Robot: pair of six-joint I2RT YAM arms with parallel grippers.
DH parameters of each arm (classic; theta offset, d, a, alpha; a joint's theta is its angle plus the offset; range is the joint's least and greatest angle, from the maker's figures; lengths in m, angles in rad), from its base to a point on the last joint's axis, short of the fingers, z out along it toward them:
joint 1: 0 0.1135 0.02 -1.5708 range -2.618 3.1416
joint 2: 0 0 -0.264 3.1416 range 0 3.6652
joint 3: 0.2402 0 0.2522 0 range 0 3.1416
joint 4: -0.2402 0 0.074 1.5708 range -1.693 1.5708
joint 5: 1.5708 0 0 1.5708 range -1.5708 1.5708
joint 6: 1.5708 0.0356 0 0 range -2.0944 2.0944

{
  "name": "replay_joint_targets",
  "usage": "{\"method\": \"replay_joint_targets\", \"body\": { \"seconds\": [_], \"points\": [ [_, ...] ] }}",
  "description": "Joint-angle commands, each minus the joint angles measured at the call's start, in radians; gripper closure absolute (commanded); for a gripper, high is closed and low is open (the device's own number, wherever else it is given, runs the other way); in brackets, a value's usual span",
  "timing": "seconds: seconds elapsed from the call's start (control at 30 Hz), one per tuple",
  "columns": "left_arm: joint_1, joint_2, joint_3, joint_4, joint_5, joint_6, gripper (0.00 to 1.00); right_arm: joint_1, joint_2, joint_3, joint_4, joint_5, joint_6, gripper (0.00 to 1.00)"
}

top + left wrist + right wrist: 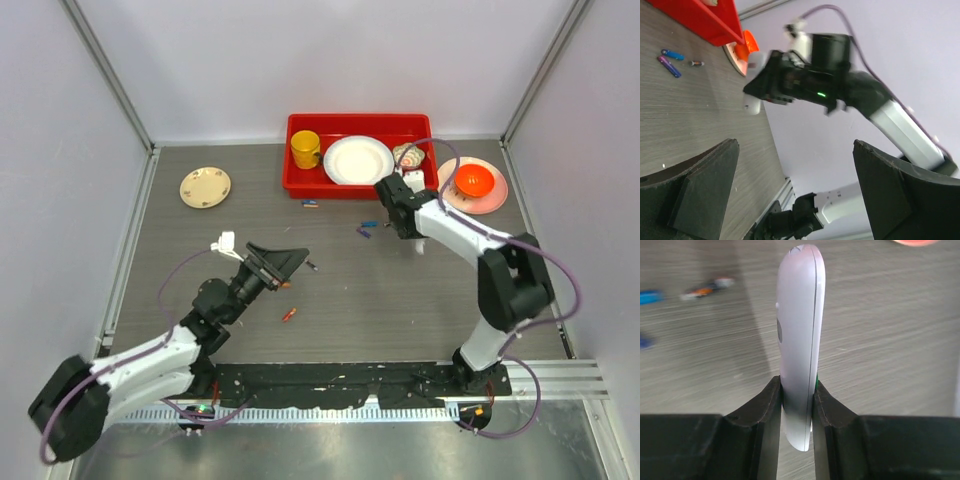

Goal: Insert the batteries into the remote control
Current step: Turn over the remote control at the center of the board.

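My right gripper (797, 395) is shut on the white remote control (799, 330), held edge-on and upright above the table; a bit of green shows against its right face. In the top view it (408, 225) is right of centre, with the remote (419, 243) below it. My left gripper (288, 262) is open and empty, lifted and pointing right; its fingers (705, 190) frame the right arm. Loose batteries lie on the table: blue (310, 204), blue (369, 223), purple (363, 233), a dark one (312, 266), red-orange (289, 314).
A red bin (300, 185) at the back holds a yellow cup (305, 149) and a white plate (357, 159). A floral plate (205, 187) lies back left. An orange bowl (474, 180) sits on a pink plate back right. Walls enclose the table.
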Motion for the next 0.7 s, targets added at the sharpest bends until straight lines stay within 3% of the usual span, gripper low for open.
{"method": "replay_joint_targets", "body": {
  "seconds": [0.0,0.17,0.43,0.67],
  "points": [
    [-0.031,-0.209,0.010,-0.371,-0.111,0.156,0.00,-0.115,0.135,0.069,-0.107,0.192,-0.086,0.99],
    [-0.032,-0.408,-0.042,-0.523,-0.137,0.168,0.00,-0.152,0.299,0.134,-0.153,0.184,-0.082,0.99],
    [-0.034,-0.517,-0.059,-0.627,-0.134,0.200,0.00,-0.152,0.440,0.215,-0.213,0.137,-0.089,0.99],
    [-0.034,-0.511,-0.066,-0.652,-0.125,0.197,0.00,-0.151,0.456,0.178,-0.161,-0.036,-0.077,0.67]
  ]
}}
